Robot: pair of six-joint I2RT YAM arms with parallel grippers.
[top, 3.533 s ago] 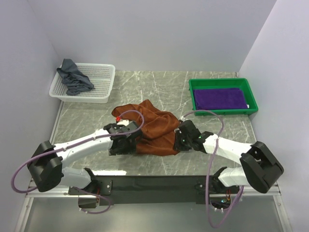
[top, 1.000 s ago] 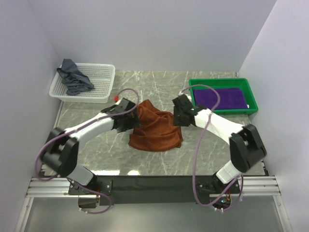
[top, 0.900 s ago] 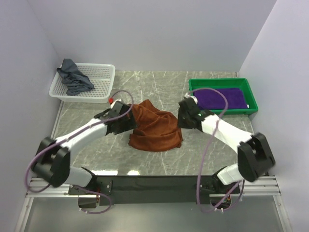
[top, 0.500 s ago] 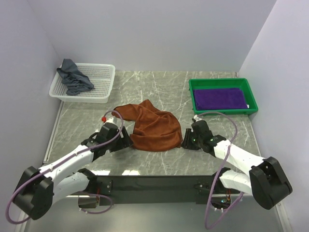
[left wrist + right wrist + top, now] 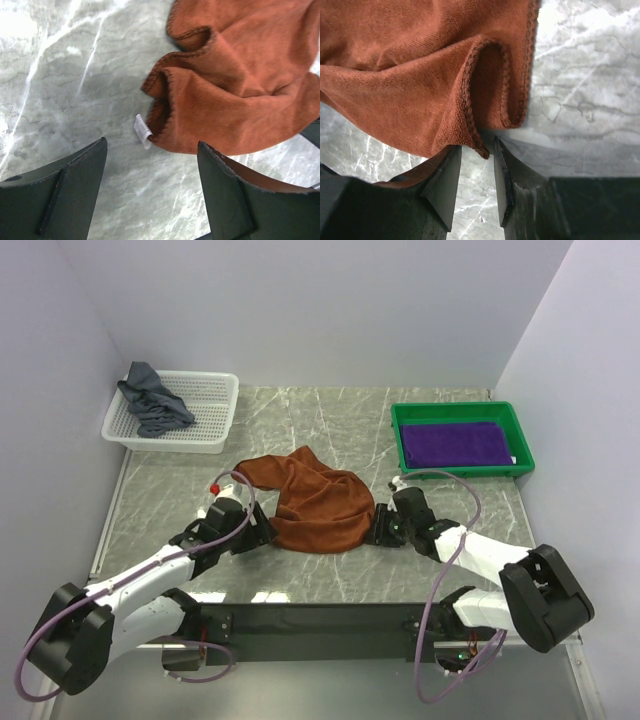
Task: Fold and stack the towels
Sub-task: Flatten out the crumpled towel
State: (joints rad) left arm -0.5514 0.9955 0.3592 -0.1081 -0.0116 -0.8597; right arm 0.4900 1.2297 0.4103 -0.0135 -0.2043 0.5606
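Rust towel (image 5: pixel 320 505) lies bunched mid-table (image 5: pixel 330 430), between both arms. Left gripper (image 5: pixel 151 165) gapes wide before the corner with the tag (image 5: pixel 142 131), not touching. Right gripper (image 5: pixel 477 149) is narrowly open, hemmed corner at its mouth, unpinched. Advise: seat each over one hem layer, close together, lift evenly.

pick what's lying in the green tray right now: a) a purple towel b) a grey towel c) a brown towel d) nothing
a, a purple towel lies flat in the green tray; the brown towel is on the table, the grey towel in the white basket
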